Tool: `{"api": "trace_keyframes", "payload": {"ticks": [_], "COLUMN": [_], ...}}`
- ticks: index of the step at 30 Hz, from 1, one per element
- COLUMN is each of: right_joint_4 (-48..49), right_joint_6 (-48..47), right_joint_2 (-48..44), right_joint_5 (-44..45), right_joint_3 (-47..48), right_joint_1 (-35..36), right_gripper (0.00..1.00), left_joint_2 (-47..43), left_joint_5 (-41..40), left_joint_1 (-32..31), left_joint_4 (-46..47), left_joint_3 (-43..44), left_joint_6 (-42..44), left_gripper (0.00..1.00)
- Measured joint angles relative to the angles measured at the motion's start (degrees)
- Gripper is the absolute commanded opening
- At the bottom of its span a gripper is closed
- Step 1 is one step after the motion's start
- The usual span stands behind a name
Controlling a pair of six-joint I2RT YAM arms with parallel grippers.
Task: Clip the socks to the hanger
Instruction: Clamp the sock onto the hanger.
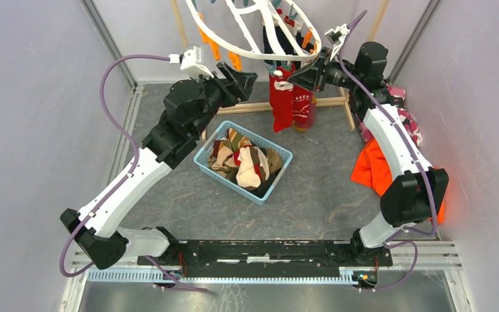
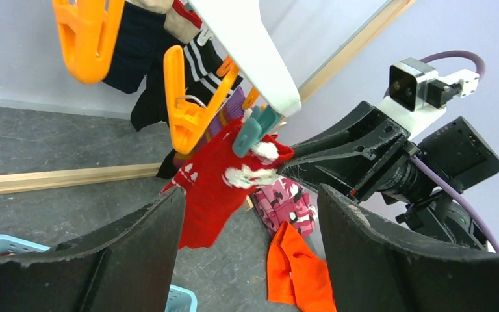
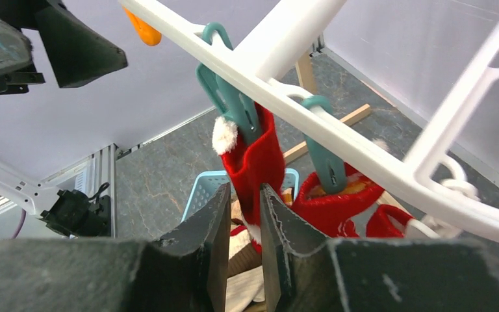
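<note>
The white hanger (image 1: 247, 52) hangs at the back, its bar (image 3: 338, 130) crossing the right wrist view. A red sock with white patterns (image 1: 281, 104) hangs from a teal clip (image 3: 227, 97). My right gripper (image 1: 302, 77) is at the sock's top. In its wrist view the jaws (image 3: 243, 192) stand slightly apart around the red sock (image 3: 256, 162), with a gap showing on the left side. My left gripper (image 1: 240, 81) hovers open just left of the sock, and nothing is between its fingers (image 2: 252, 192). More socks (image 1: 247, 162) lie in a blue basket (image 1: 201, 162).
A second red sock (image 3: 338, 201) hangs from the neighbouring teal clip. Orange clips (image 2: 185, 110) and dark socks hang further along the frame. An orange cloth (image 1: 370, 169) and a pink camouflage garment (image 1: 403, 107) lie at the right. The wooden rack bar (image 1: 325, 102) runs behind.
</note>
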Motion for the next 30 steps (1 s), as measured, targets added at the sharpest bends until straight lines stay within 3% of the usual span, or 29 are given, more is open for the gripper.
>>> {"api": "trace_keyframes", "payload": {"ticks": [10,13,20,30], "right_joint_4": [-3.39,-5.7,-16.0,-31.3], "right_joint_6": [-3.17,-5.92,-19.98,-44.35], "right_joint_2": [0.04,0.04,-2.14,-13.29], "right_joint_5": [1.51,1.75,2.12,1.42], "right_joint_3": [0.02,0.2,0.61,-2.97], "right_joint_1": [-1.73,-1.73,-1.7,-1.81], "right_gripper": [0.27,0.32,0.46,0.67], "left_joint_2": [-3.69,-4.96,-12.55,-25.18], "left_joint_5": [1.25,1.68,7.17,14.16], "left_joint_1": [0.02,0.0,0.02,0.61], "left_joint_4": [0.42,0.52,3.43,6.91], "left_joint_3": [-3.32,-4.79,-14.32,-31.98], "left_joint_6": [0.59,1.05,6.64,12.09], "left_gripper": [0.81,0.84,0.99,1.0]}}
